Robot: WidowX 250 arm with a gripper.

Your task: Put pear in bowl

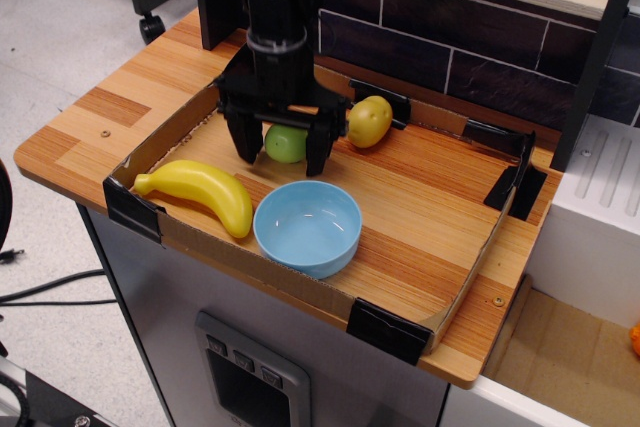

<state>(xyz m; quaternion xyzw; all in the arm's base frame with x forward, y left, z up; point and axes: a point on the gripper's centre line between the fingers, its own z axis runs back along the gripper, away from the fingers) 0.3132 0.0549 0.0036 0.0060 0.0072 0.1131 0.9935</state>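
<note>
One smooth light-green pear (pixel 286 144)

Green pear (pixel 285 144) behind blue bowl (pixel 307 228)

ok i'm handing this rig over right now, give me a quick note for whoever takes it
Claw: open, lowered around the pear, one finger on each side; no grip shown yet.
Pear: on the tray floor behind the bowl, next to the yellow-brown fruit.
Bowl: empty, at the tray's front edge, banana to its left.
Done: claw lined up over the pear.
Left: close on the pear, lift it, carry it forward to the bowl, release.
</note>
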